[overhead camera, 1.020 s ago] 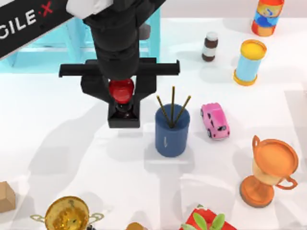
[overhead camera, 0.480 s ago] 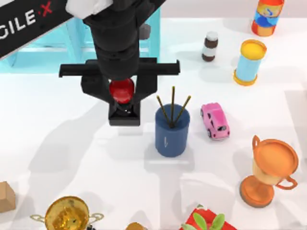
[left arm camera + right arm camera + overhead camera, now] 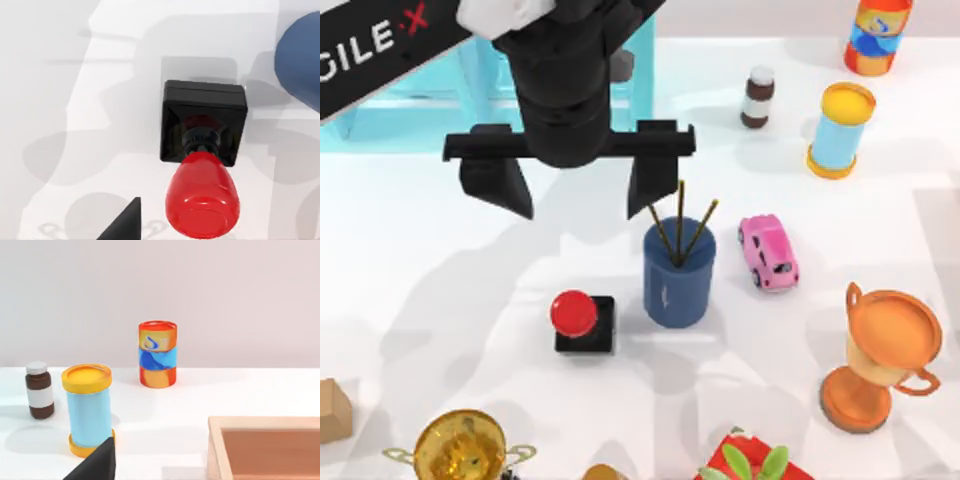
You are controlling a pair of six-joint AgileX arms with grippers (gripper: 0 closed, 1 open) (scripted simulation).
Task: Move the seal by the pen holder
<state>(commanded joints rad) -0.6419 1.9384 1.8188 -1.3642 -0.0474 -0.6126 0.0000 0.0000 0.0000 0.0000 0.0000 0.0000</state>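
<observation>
Top view: left gripper [image 3: 579, 190] hangs open above the glossy red-knobbed, black square-based seal [image 3: 583, 322]. Seal leans toward the front below it, just beside the dark blue cylindrical pen holder [image 3: 678, 280].

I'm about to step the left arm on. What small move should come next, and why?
Probably lift the left end effector straight up and pull it away. Its fingers are spread wide above the table, and the seal with the black square base and red knob leans toward the front on the table just left of the dark blue cylindrical pen holder, not touching it.
</observation>
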